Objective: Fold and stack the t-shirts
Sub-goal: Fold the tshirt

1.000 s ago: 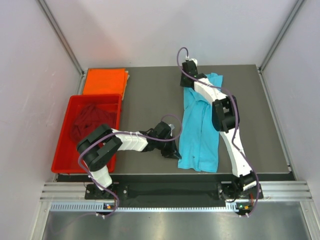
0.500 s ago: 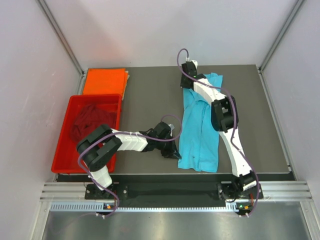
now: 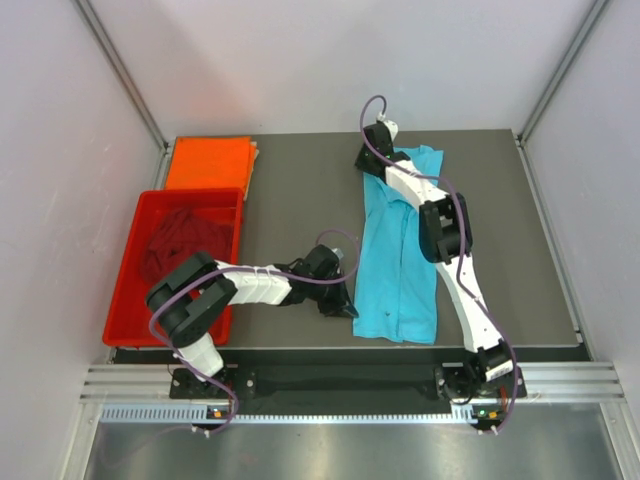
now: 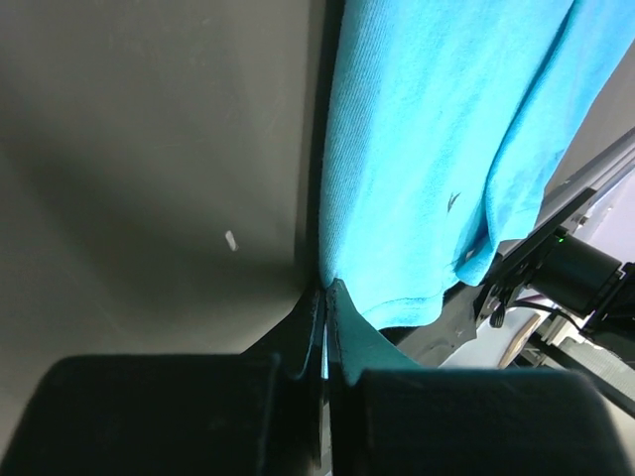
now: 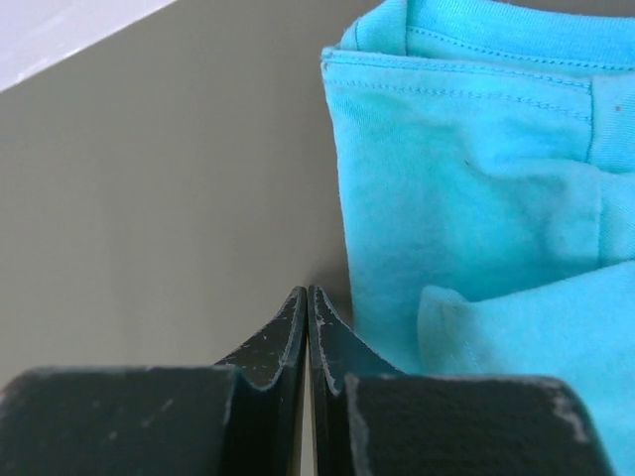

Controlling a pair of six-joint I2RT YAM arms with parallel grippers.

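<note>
The turquoise t-shirt [image 3: 400, 262] lies folded lengthwise on the dark table, right of centre. My left gripper [image 3: 348, 308] is shut, with its tips touching the shirt's left edge near the hem; the left wrist view shows the gripper [image 4: 324, 290] and the shirt [image 4: 427, 129]. My right gripper [image 3: 366, 168] is shut just left of the shirt's edge near the collar; no cloth shows between the jaws of the gripper [image 5: 308, 291] beside the shirt [image 5: 476, 198]. The orange t-shirt [image 3: 208, 162] lies folded at the back left. The maroon t-shirt [image 3: 180, 242] lies crumpled in the tray.
A red plastic tray [image 3: 124, 282] stands at the table's left side, in front of the orange shirt. The turquoise shirt's hem reaches close to the table's near edge [image 3: 300, 348]. White walls and metal frame posts enclose the table.
My right gripper has shifted slightly left along the shirt's collar end. My left gripper has edged a little to the left. The turquoise shirt has shifted slightly left.
</note>
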